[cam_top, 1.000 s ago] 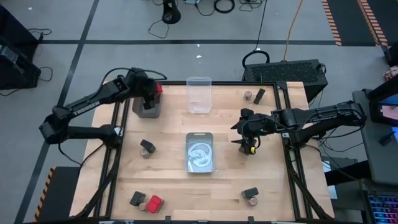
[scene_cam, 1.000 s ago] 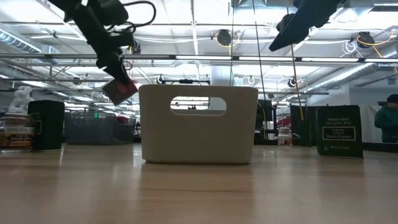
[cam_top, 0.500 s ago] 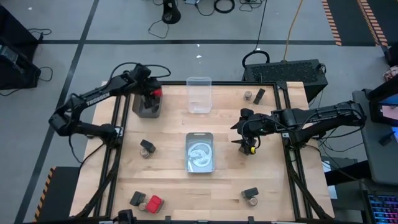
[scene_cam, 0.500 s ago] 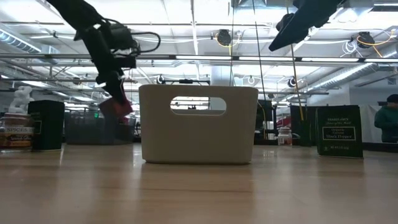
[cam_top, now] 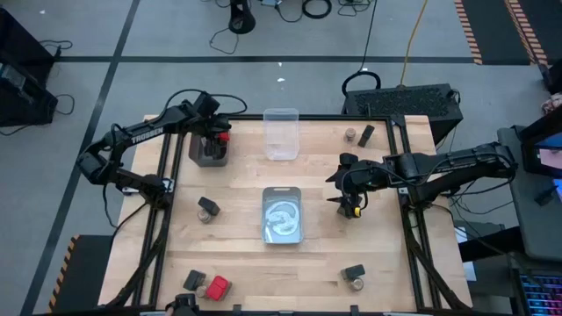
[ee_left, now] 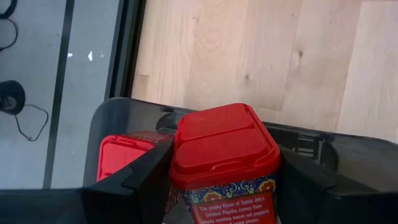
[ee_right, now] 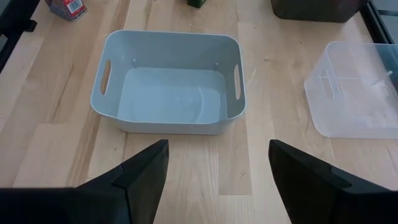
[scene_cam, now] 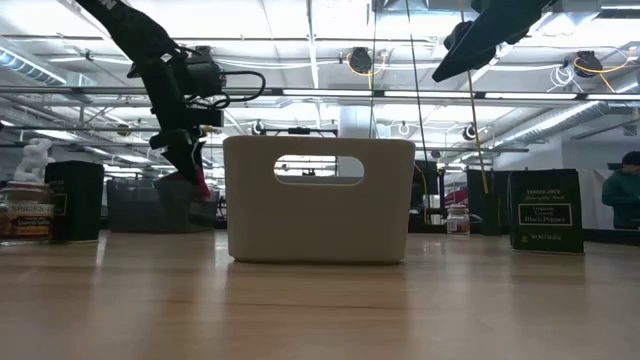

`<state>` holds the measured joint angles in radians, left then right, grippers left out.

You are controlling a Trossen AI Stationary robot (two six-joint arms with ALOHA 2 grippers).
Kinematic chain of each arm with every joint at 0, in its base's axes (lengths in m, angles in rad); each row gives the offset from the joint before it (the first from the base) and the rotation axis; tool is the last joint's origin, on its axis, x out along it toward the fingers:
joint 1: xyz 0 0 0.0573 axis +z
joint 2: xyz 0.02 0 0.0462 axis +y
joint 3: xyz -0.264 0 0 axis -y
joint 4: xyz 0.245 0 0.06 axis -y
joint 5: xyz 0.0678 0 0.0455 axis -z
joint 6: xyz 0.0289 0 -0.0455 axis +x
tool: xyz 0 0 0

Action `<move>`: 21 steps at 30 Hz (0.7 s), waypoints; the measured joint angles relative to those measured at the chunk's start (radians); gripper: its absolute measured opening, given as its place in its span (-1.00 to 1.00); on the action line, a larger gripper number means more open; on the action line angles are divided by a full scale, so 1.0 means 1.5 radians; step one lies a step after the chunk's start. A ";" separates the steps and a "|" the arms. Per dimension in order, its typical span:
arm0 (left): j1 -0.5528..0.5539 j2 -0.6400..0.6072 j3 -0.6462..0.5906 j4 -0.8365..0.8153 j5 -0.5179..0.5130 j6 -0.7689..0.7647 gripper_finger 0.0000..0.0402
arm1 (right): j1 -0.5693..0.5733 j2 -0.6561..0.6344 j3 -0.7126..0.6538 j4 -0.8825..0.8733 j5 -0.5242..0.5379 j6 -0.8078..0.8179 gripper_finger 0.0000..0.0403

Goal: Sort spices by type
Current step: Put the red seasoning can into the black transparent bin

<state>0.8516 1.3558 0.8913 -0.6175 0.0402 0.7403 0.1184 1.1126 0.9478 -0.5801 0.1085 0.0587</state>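
1. We see the left gripper (ee_left: 221,180) clamped on a red spice box (ee_left: 222,152), held over the dark bin (cam_top: 208,151), beside another red box (ee_left: 124,158) already inside it.
2. Past the dark bin, the right gripper (ee_right: 217,168) hovers with fingers apart above the table (cam_top: 237,254).

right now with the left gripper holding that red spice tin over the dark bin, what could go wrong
The left gripper holds the red-lidded spice tin above the dark grey bin, which already holds another red-lidded tin. A release here might land it on that tin and tip it. The bin sits at the wooden table's edge, so a nudge could shift it.
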 joint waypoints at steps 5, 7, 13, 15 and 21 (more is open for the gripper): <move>0.000 0.000 0.000 0.004 -0.009 -0.017 0.15 | 0.000 0.000 0.000 0.000 0.000 0.000 0.28; 0.000 0.000 0.000 0.003 -0.010 -0.018 0.15 | 0.000 0.000 0.000 0.000 0.000 0.000 0.28; -0.001 0.000 0.000 0.002 -0.010 -0.015 0.15 | 0.000 0.000 0.000 0.000 0.000 0.000 0.28; -0.001 0.000 0.000 -0.001 -0.010 -0.013 0.15 | 0.000 0.000 0.000 0.000 0.000 0.000 0.28; -0.001 0.000 0.000 -0.006 -0.010 -0.012 0.15 | 0.000 0.000 0.000 0.000 0.000 -0.004 0.28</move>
<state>0.8505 1.3556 0.8913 -0.6261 0.0246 0.7219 0.1184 1.1126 0.9478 -0.5804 0.1088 0.0530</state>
